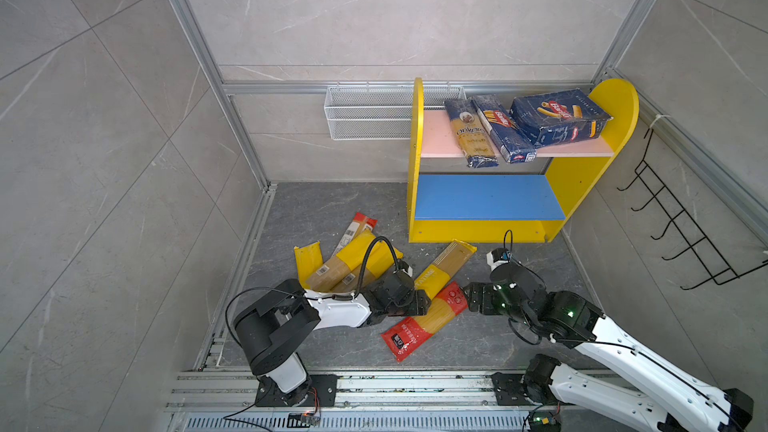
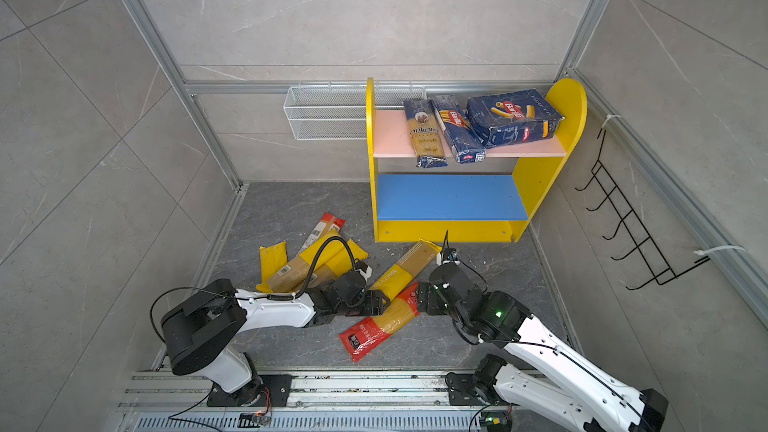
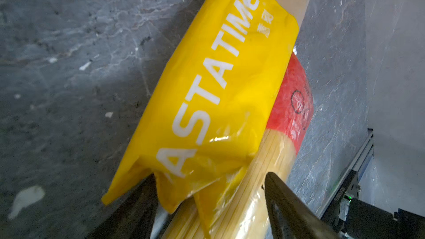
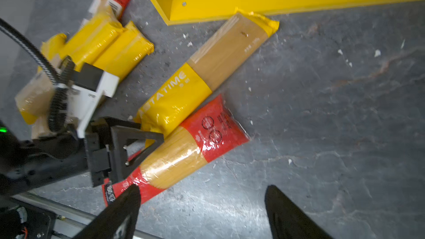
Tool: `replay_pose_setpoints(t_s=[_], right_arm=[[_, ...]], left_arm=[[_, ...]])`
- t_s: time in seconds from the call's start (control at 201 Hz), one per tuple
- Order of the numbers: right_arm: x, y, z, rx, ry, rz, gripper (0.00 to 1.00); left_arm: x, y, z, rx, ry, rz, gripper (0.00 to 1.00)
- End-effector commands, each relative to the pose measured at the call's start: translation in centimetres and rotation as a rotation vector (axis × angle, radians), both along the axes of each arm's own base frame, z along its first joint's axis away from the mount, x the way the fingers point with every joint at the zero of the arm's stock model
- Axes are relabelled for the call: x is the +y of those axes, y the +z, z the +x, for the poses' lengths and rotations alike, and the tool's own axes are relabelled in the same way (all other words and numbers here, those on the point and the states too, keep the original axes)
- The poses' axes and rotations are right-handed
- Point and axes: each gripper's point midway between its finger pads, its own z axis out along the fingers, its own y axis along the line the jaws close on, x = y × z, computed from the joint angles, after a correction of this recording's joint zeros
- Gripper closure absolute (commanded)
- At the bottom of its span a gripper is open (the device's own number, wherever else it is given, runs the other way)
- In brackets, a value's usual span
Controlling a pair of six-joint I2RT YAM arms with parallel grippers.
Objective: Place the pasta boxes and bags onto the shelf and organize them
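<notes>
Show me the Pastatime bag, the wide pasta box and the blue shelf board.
Pastatime bag (image 1: 430,278): in a top view, yellow printed band.
Wide pasta box (image 1: 559,116): in a top view, top face.
Blue shelf board (image 1: 486,197): in a top view, bare middle.

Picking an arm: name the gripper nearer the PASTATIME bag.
Left. The left gripper straddles the near end of the PASTATIME bag, where it overlaps the red pack. The right gripper hangs open beside the red pack's end, apart from the bag.
</notes>
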Motion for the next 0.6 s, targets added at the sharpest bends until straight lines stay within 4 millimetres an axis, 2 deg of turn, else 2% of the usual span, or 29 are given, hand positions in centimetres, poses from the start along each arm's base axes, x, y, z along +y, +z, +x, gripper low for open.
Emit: replay_pose_setpoints(t_s=[0.0, 0.134, 0.269, 0.393, 0.592], right_arm=[[-1.0, -2.4, -1.6, 0.072, -0.04, -0.035, 0.13], [-0.4, -2.9, -1.8, 0.077, -0.034, -0.032, 0.13], [0.1, -2.9, -1.4, 0.073, -0.031, -0.039, 0.13], [0.4, -2.1, -0.8, 0.05, -0.029, -0.044, 0.13], [0.8, -0.8, -0.3, 0.028, -0.026, -0.041, 0.13]], left_arm=[[3.6, 0.3, -1.8, 0.011, -0.003, 0.105, 0.22], [7.8, 1.4, -3.5, -0.001, 0.039, 0.145, 0.21], [10.2, 1.5, -6.0, 0.04, 0.057, 0.121, 0.27], [10.9, 1.1, -8.0, 0.06, 0.037, 0.115, 0.35], [10.4, -0.6, -10.3, 0.085, -0.02, 0.155, 0.45]])
